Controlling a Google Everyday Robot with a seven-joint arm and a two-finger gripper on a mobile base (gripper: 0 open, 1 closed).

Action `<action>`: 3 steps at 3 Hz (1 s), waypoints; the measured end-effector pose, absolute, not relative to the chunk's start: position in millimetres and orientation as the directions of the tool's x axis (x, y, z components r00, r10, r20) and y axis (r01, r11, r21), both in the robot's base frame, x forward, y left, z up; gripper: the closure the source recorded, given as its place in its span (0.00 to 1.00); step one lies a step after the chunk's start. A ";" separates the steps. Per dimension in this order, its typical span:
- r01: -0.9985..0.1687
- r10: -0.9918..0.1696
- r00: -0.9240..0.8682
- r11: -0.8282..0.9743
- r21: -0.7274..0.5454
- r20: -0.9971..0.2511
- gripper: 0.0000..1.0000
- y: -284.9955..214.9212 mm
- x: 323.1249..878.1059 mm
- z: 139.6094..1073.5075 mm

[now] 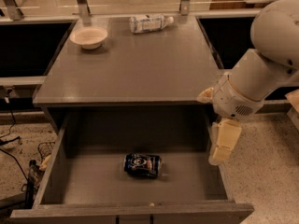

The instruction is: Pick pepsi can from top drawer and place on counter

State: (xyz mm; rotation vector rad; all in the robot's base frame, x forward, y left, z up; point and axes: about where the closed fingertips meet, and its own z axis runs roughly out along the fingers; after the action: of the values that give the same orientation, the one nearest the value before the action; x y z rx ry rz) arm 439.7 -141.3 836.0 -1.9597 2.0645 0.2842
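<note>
Inside top drawer [84, 190]: one pepsi can [142, 165]; one pincer [217, 158] at its edge.

- The top drawer [88, 185] stands open from above. The pepsi can [142, 165] lies on its side mid-floor, with bare floor left, right and near.
- The gripper [217, 157] hangs at the drawer's right wall (the counter's near-right corner is just above).
- On the counter [135, 73], a bowl [88, 36] and a bottle [148, 23] occupy the far edge; the near part is bare.
</note>
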 end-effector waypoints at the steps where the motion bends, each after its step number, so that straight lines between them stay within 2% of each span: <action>1: -0.996 -0.942 -0.052 0.072 -0.047 -0.331 0.00 -140.3 443.7 832.8; 3: -0.989 -0.931 -0.086 0.121 -0.080 -0.354 0.00 -135.6 457.9 813.6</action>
State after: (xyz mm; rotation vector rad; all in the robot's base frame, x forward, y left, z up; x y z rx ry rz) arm 457.9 -135.6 813.6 -1.8750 2.0881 0.2571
